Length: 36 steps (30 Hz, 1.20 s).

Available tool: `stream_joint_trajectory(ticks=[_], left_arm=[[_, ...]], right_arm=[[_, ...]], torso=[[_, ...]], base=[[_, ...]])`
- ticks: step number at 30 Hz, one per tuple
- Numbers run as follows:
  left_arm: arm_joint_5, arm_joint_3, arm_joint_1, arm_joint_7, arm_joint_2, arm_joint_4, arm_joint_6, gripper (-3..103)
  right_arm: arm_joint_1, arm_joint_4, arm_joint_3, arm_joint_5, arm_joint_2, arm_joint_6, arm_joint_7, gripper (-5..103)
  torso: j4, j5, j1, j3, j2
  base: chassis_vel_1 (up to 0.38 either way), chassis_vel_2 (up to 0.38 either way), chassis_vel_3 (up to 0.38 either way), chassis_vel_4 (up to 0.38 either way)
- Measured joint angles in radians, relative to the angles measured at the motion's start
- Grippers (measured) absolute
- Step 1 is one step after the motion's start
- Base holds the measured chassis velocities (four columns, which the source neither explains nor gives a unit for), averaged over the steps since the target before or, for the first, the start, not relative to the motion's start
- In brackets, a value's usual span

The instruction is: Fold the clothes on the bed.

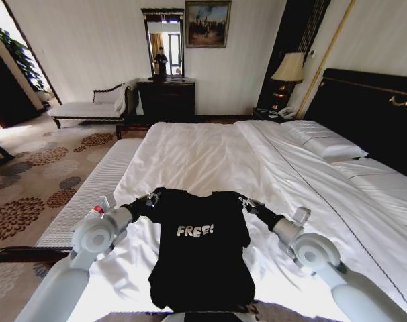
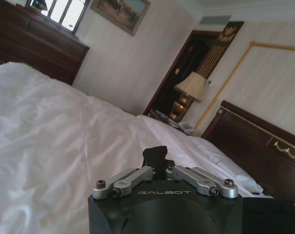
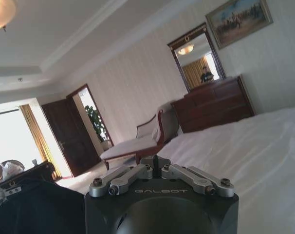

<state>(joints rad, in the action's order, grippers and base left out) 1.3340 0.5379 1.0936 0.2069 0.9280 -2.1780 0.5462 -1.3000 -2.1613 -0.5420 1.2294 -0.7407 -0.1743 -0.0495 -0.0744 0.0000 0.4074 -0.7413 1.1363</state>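
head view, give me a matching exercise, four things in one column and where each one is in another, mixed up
Things:
1. black T-shirt
2. left gripper
3. table lamp
4. pillows

Places:
A. beside the headboard, against the far wall
B. at the shirt's shoulder on the robot's left
C. held spread between the two grippers over the bed
D. at the head of the bed, on the robot's right

Pairs: 1-C, 2-B, 3-A, 4-D

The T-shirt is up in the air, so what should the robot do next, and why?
Probably lower it flat onto the bed. The left gripper and right gripper each pinch a shoulder of the black T-shirt, which hangs unfolded, its hem draped near the bed's edge.
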Motion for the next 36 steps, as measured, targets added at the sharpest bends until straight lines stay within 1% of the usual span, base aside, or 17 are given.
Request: stream_joint_trajectory(ticks=[3, 5, 6, 8, 12, 14, 19, 22, 24, 27, 28, 30, 31, 32, 34, 35, 36], left_arm=[[0.039, -0.003, -0.089, 0.01, -0.04, 0.028, -0.027, 1], [0.119, -0.025, -0.25, 0.043, -0.118, 0.077, -0.047, 1], [0.119, -0.025, -0.25, 0.043, -0.118, 0.077, -0.047, 1], [0.193, -0.049, -0.405, 0.067, -0.187, 0.126, -0.069, 1], [0.239, -0.049, -0.489, 0.075, -0.237, 0.152, -0.08, 1], [0.253, -0.037, -0.494, 0.073, -0.254, 0.148, -0.082, 1], [0.279, 0.052, -0.404, 0.055, -0.294, 0.065, -0.09, 1], [0.273, 0.131, -0.274, 0.047, -0.303, -0.051, -0.103, 1], [0.27, 0.151, -0.242, 0.047, -0.304, -0.083, -0.105, 1], [0.3, 0.26, -0.118, 0.066, -0.298, -0.214, -0.105, 1], [0.3, 0.26, -0.118, 0.066, -0.298, -0.214, -0.105, 1], [0.345, 0.335, -0.061, 0.081, -0.294, -0.277, -0.103, 1], [0.405, 0.425, -0.011, 0.086, -0.292, -0.318, -0.096, 1], [0.405, 0.425, -0.011, 0.086, -0.292, -0.318, -0.096, 1], [0.517, 0.586, 0.055, 0.092, -0.294, -0.331, -0.084, 1], [0.517, 0.586, 0.055, 0.092, -0.294, -0.331, -0.084, 1], [0.581, 0.667, 0.081, 0.096, -0.298, -0.332, -0.081, 1]], right_arm=[[0.115, 0.034, 0.01, 0.037, 0.027, 0.025, -0.009, 3], [0.294, 0.094, 0.043, 0.082, 0.077, 0.059, -0.027, 3], [0.294, 0.094, 0.043, 0.082, 0.077, 0.059, -0.027, 3], [0.47, 0.143, 0.086, 0.136, 0.127, 0.092, -0.049, 3], [0.61, 0.164, 0.119, 0.167, 0.161, 0.114, -0.062, 3], [0.636, 0.161, 0.121, 0.178, 0.173, 0.116, -0.066, 3], [0.596, 0.098, 0.061, 0.202, 0.213, 0.117, -0.068, 3], [0.443, 0.009, -0.025, 0.186, 0.234, 0.118, -0.076, 3], [0.395, -0.02, -0.055, 0.176, 0.234, 0.12, -0.079, 3], [0.246, -0.122, -0.166, 0.145, 0.202, 0.111, -0.073, 3], [0.246, -0.122, -0.166, 0.145, 0.202, 0.111, -0.073, 3], [0.173, -0.171, -0.24, 0.138, 0.182, 0.094, -0.05, 3], [0.105, -0.217, -0.314, 0.14, 0.173, 0.077, -0.043, 3], [0.105, -0.217, -0.314, 0.14, 0.173, 0.077, -0.043, 3], [0.001, -0.299, -0.467, 0.18, 0.173, 0.045, -0.041, 3], [0.001, -0.299, -0.467, 0.18, 0.173, 0.045, -0.041, 3], [-0.046, -0.331, -0.567, 0.228, 0.18, 0.021, -0.034, 3]], torso=[[0.0002, 0.0, 0.0, 0.0, 0.0], [0.0002, 0.0002, 0.001, 0.0, 0.0], [0.0002, 0.0002, 0.001, 0.0, 0.0], [0.0, 0.0004, 0.001, 0.0, 0.0], [0.0001, -0.0003, 0.001, 0.0, 0.0], [0.0003, -0.0003, 0.001, 0.0, 0.0], [0.0002, -0.0004, 0.0, 0.0, 0.0], [0.0, 0.0001, 0.0, 0.0, 0.0], [0.0, 0.0002, 0.0, 0.0, 0.0], [0.0, 0.0001, 0.0, 0.0, 0.0], [0.0, 0.0001, 0.0, 0.0, 0.0], [0.0002, 0.0001, 0.0, 0.0, 0.0], [0.0003, 0.0002, 0.0, 0.0, 0.0], [0.0003, 0.0002, 0.0, 0.0, 0.0], [0.0, 0.0003, 0.0, 0.0, 0.0], [0.0, 0.0003, 0.0, 0.0, 0.0], [-0.0002, 0.0001, 0.0, 0.0, 0.0]], base=[[0.0, 0.0, 0.0, 0.0], [0.0, 0.0, 0.0, 0.0], [0.0, 0.0, 0.0, 0.0], [0.0, 0.0, 0.0, 0.0], [0.0, 0.0, 0.0, 0.0], [0.0, 0.0, 0.0, 0.0], [0.0, 0.0, 0.0, 0.0], [0.0, 0.0, 0.0, 0.0], [0.0, 0.0, 0.0, 0.0], [0.0, 0.0, 0.0, 0.0], [0.0, 0.0, 0.0, 0.0], [0.0, 0.0, 0.0, 0.0], [0.0, 0.0, 0.0, 0.0], [0.0, 0.0, 0.0, 0.0], [0.0, 0.0, 0.0, 0.0], [0.0, 0.0, 0.0, 0.0], [0.0, 0.0, 0.0, 0.0]])
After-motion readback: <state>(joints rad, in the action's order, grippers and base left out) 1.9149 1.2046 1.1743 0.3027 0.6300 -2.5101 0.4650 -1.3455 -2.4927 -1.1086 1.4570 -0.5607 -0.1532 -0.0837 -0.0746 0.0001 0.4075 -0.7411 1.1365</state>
